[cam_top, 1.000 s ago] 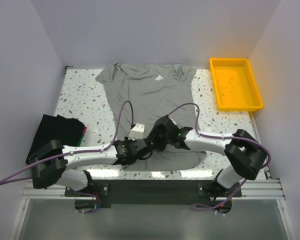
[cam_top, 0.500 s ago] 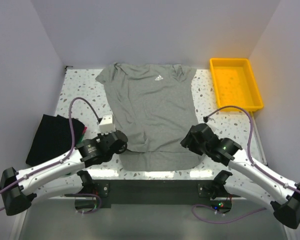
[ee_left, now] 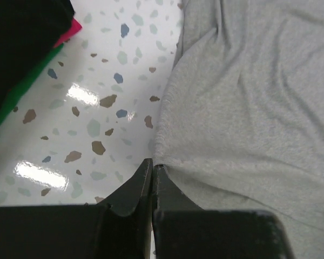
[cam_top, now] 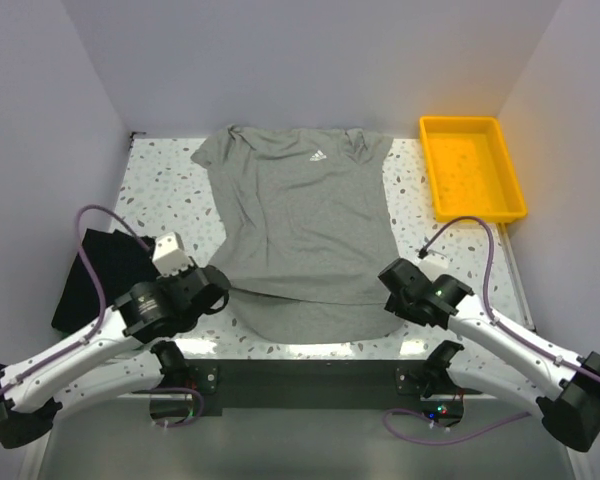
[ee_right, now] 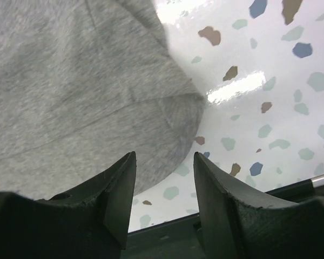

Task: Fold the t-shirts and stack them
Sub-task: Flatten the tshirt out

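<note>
I have the grey t-shirt [cam_top: 305, 220] spread flat just left of the yellow tray [cam_top: 429, 170], apart from it. Its long axis runs parallel to the tray's long side, with the collar level with the tray's far end and the hem well nearer to me than the tray's near end. The folded black shirt [cam_top: 105, 270] with the green one [ee_left: 21, 94] beneath sits on the far side of the grey shirt from the tray. My left gripper [ee_left: 152, 163] is at the hem corner farther from the tray. Its jaws are pressed together with the tips right on the fabric's edge, and I cannot tell whether any cloth is actually pinched between them. My right gripper [ee_right: 163, 157] hangs over the hem corner nearer the tray, jaws parted to about midway and holding nothing. The rounded corner lies just ahead of the gap and slightly toward the right finger. Each arm is nearest its own corner, so I judge the next move to be closing the right jaws on that corner. Both corners would then go along the long axis toward the collar.
</note>
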Robot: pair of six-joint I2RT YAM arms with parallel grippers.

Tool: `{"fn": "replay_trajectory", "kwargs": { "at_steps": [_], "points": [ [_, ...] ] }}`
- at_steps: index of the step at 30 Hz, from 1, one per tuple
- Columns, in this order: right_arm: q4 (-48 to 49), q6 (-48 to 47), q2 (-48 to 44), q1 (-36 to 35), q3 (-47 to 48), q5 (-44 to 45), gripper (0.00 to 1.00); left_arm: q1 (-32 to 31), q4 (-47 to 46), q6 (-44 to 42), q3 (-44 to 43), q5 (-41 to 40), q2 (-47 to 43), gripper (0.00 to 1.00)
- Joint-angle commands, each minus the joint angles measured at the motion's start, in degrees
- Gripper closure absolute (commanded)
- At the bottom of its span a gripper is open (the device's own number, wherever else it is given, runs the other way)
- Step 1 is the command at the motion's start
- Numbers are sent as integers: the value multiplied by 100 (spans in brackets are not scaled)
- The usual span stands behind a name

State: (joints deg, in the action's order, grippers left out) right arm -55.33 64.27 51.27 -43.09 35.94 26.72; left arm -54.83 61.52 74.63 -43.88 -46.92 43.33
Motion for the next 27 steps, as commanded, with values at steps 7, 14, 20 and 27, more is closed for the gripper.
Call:
{"fn": "replay_trajectory", "kwargs": {
  "at_steps": [7, 14, 20, 27],
  "points": [
    [496, -1089, 708, 222, 711, 221, 59, 34, 1362, 851, -657, -1126, -510, 100],
    [708, -1768, 1983, -410, 1388, 254, 64, 34, 1389, 650, -762, -1267, -729, 100],
    [1313, -2427, 2212, -516, 1354, -175, 64, 34, 1389, 465, -1140, -1531, -739, 100],
    [1788, -3069, 2651, -920, 1695, -360, 63, 34, 1389, 333, -1492, -1812, -589, 100]
  ]
}}
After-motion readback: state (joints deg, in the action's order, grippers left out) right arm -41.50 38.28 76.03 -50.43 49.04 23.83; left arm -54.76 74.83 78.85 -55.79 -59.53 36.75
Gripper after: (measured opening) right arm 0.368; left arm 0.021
